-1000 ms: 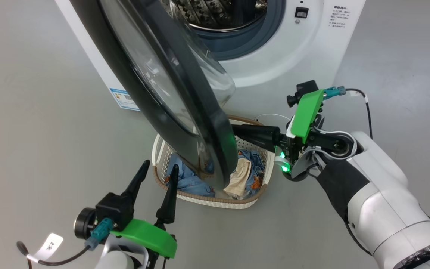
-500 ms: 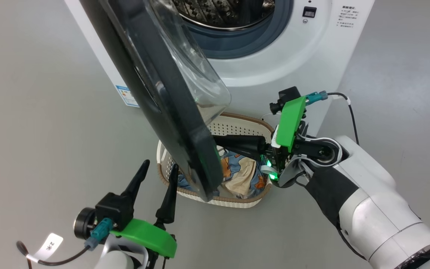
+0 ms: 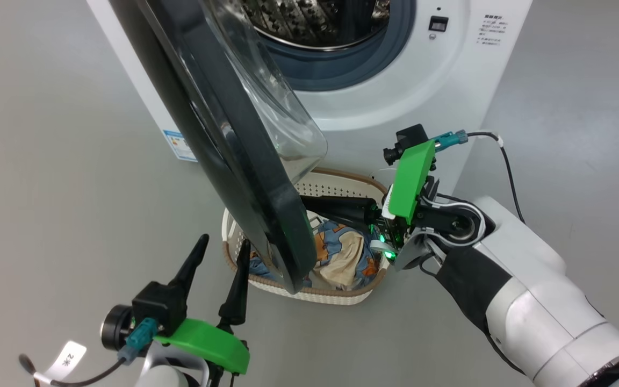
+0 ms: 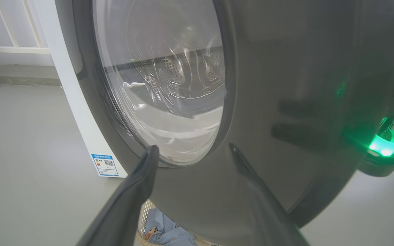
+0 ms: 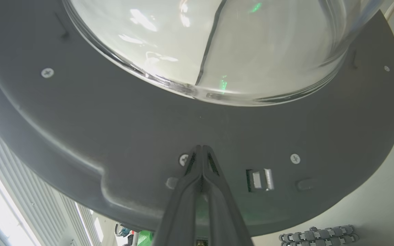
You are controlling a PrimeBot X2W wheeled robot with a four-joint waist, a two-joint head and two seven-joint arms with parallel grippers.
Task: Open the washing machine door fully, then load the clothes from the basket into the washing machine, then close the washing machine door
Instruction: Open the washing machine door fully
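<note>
Dark fingers of your left gripper (image 3: pixel 224 239) spread wide, empty, near the door (image 3: pixel 245 177). It hangs half open from the washing machine (image 3: pixel 395 97), over the basket (image 3: pixel 342 295) of clothes (image 3: pixel 342 252): glossy black rim, bulging clear glass. Likely heavy, stiff, slick; push the rim, not the glass. Your right gripper (image 5: pixel 200 147), pinched shut, touches its inner rim.

Right gripper (image 3: pixel 309 202) has moved leftward, pushing the washing machine door (image 3: pixel 245 177) wider; door now nearly edge-on in head view, uncovering more clothes (image 3: pixel 342 255) in the basket (image 3: pixel 331 294).
</note>
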